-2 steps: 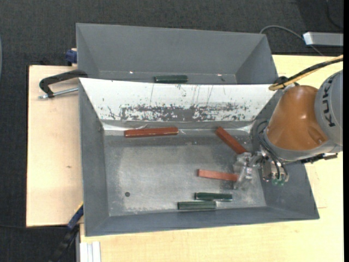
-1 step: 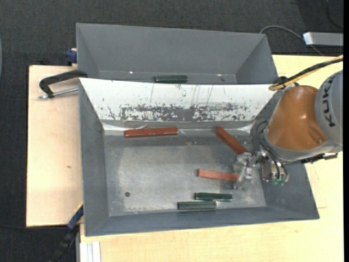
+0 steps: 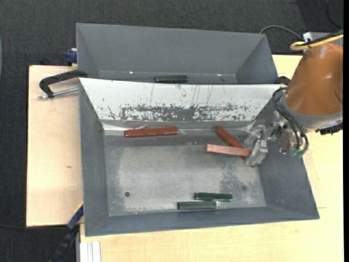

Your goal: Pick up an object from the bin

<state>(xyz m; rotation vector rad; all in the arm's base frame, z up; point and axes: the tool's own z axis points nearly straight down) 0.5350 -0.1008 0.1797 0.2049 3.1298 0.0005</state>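
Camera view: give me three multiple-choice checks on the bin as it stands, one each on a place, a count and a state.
1. Where is the gripper?
A. At the bin's left wall
B. At the right end of the pink bar
C. Above the far rim

2. How many dark green bars lie on the floor by the near wall?
A. One
B. Two
C. Four

3. How does the dark red bar lie relative to the pink bar?
A. Slanted at an angle to it
B. Standing on end
C. Across the bin from it, by the left wall

Answers:
1. B, the gripper sits on the bin's right side, just past the pink bar's right end.
2. B, two lie close together, roughly parallel.
3. A, it slants down to the right, toward the pink bar.
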